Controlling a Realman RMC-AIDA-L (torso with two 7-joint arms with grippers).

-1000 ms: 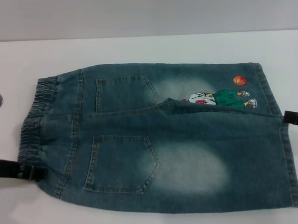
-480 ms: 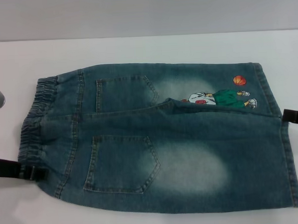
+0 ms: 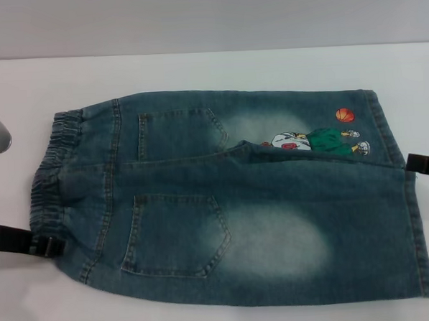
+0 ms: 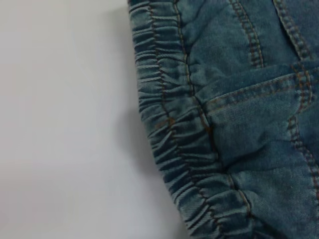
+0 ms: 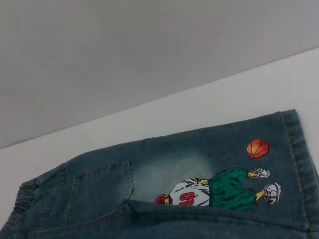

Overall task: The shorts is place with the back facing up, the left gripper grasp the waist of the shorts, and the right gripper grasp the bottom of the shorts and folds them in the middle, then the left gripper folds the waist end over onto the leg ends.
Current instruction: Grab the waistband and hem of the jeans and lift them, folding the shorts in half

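The blue-green faded denim shorts (image 3: 231, 199) lie flat, back up, on the white table (image 3: 195, 71); each black claw should bite squarely, left gripper (image 3: 46, 247) on the ruffled elastic waist (image 3: 46, 180), right gripper (image 3: 423, 165) on the hems, grips I cannot judge, both barely shifted since earlier.

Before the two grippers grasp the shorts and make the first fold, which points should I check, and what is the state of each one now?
1. Shorts lie back side up, both patch pockets showing: ok.
2. Shorts spread flat: not ok, one leg laps over the cartoon print.
3. Left gripper at the waist, near its front corner: ok.
4. Right gripper at the bottom of the shorts: ok, at the hem edge.
5. Either gripper closed on fabric: cannot tell.
6. Table has room behind the shorts: ok.
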